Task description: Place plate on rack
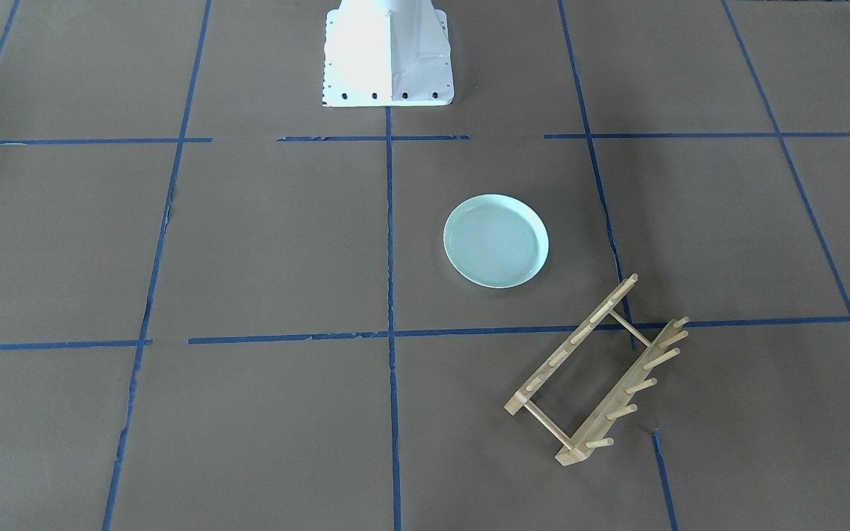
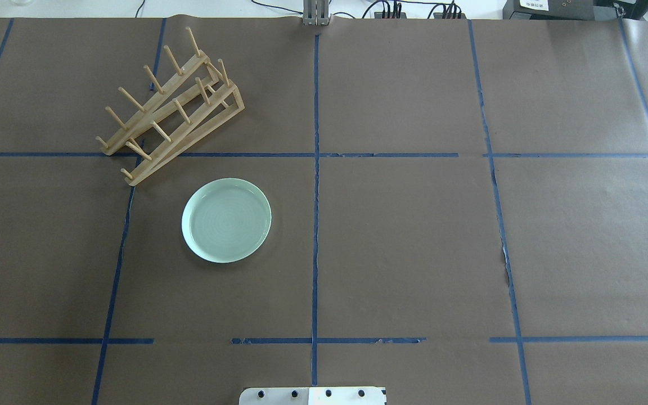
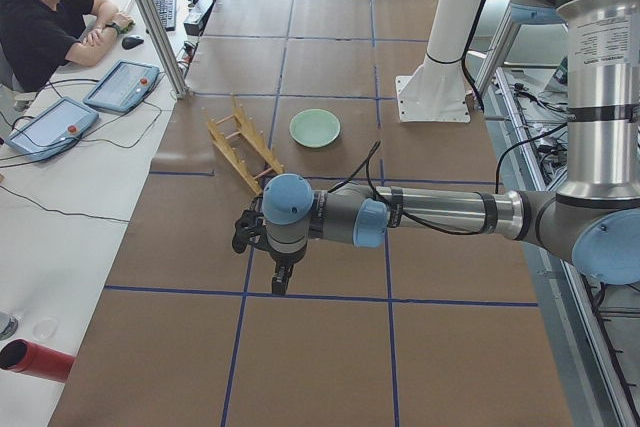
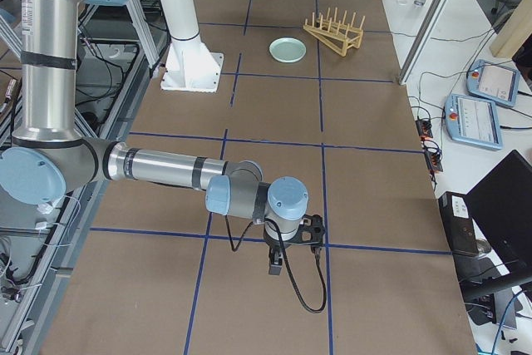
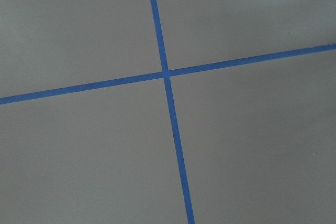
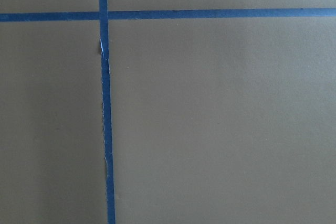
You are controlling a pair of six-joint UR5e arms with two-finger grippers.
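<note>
You see the plate (image 2: 226, 220) flat, rim up, on the surface (image 2: 414, 253), left of centre and well apart from both end effectors. Left end effector (image 3: 280, 284) and right end effector (image 4: 274, 268): opening cannot be told, holding nothing. Rack (image 2: 172, 107) near the plate, not touching; long axis diagonal, pegs up.
</note>
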